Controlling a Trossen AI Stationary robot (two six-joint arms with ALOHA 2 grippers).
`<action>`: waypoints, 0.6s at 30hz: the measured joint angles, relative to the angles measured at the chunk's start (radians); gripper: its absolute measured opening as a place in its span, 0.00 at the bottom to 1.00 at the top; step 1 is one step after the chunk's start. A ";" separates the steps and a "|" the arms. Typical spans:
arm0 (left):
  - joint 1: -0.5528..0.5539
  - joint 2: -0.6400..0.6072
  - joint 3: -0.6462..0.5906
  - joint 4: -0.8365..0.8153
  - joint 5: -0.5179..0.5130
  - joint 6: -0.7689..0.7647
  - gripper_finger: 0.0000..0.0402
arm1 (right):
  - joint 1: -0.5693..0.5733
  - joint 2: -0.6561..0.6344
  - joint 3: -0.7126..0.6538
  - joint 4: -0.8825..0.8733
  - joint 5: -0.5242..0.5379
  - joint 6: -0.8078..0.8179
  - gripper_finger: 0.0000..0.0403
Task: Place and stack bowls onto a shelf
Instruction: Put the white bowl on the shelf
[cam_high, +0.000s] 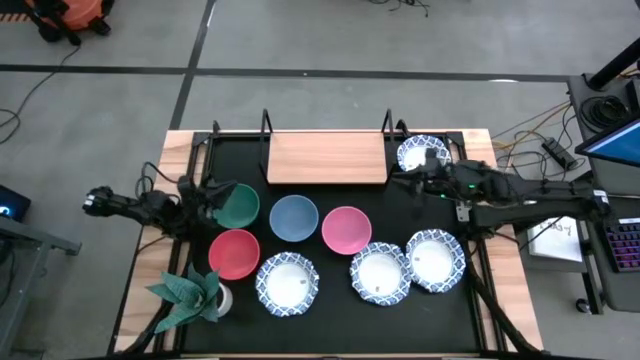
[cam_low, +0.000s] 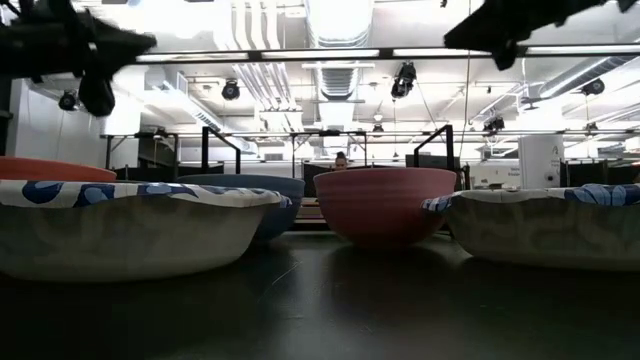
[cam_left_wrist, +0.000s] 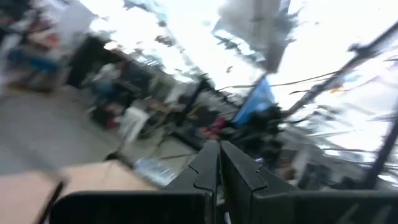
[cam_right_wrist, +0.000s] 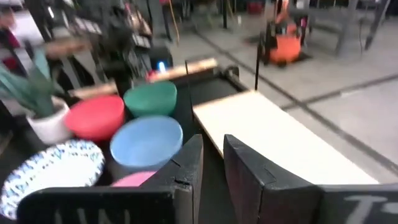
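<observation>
The light-wood shelf (cam_high: 327, 158) stands at the table's far edge, nothing on it. Green (cam_high: 240, 205), blue (cam_high: 294, 218), pink (cam_high: 347, 229) and red (cam_high: 234, 252) bowls rest on the table. Three patterned bowls (cam_high: 287, 281) (cam_high: 380, 272) (cam_high: 435, 259) form the near row. A fourth patterned bowl (cam_high: 423, 154) sits by the shelf's right end, partly under the right arm. My left gripper (cam_high: 213, 197) hovers raised beside the green bowl, shut and empty (cam_left_wrist: 219, 163). My right gripper (cam_high: 398, 181) hangs off the shelf's right near corner, fingers a narrow gap apart, empty (cam_right_wrist: 211, 165).
A green star-shaped plant in a white pot (cam_high: 190, 293) stands at the near left corner. Black metal uprights (cam_high: 266, 124) rise at the shelf's left and right ends. The low view shows the patterned bowls (cam_low: 130, 225) close up, with both arms high above the table.
</observation>
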 joint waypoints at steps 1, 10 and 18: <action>0.000 0.003 0.003 0.023 0.025 0.016 0.00 | 0.000 0.020 0.022 -0.024 0.000 0.000 0.13; -0.001 0.141 0.158 0.019 0.083 0.169 0.00 | 0.000 0.161 0.204 -0.213 -0.003 -0.088 0.13; -0.001 0.385 0.348 -0.119 0.083 0.236 0.00 | 0.000 0.264 0.351 -0.389 -0.008 -0.200 0.13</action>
